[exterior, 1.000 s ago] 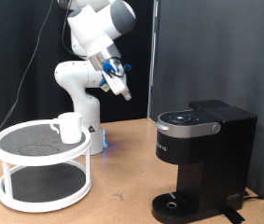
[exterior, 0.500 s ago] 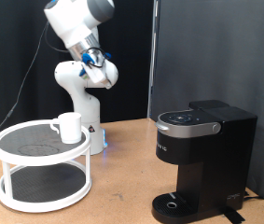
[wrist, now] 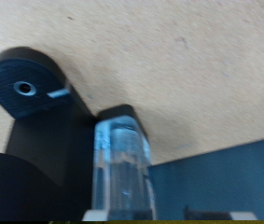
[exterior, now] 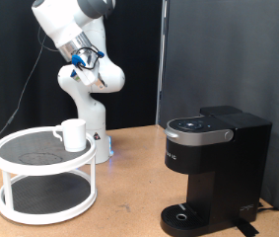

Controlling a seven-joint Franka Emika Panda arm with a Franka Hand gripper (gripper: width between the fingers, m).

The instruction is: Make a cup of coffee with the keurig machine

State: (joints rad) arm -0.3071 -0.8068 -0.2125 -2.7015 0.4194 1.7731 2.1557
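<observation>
The white cup (exterior: 73, 133) stands upright on the top shelf of a round two-tier rack (exterior: 21, 163) at the exterior view's left. The black keurig machine (exterior: 214, 168) sits at the exterior view's right with its lid down and nothing on its drip base (exterior: 186, 215). My gripper (exterior: 88, 63) hangs high above the rack, well clear of both, and nothing shows between its fingers. In the wrist view the fingertips show at the bottom edge. That view looks down on the keurig machine (wrist: 48, 149), its drip base (wrist: 24, 89) and its clear water tank (wrist: 122, 173).
The wooden table (exterior: 129, 197) carries the rack, the machine and the arm's white base (exterior: 92, 138). A black curtain hangs behind. The table's bare surface (wrist: 197, 75) also fills much of the wrist view.
The arm has swung towards the exterior view's left and upward, carrying the gripper from above the table's middle to above the rack. Cup and machine have not moved.
</observation>
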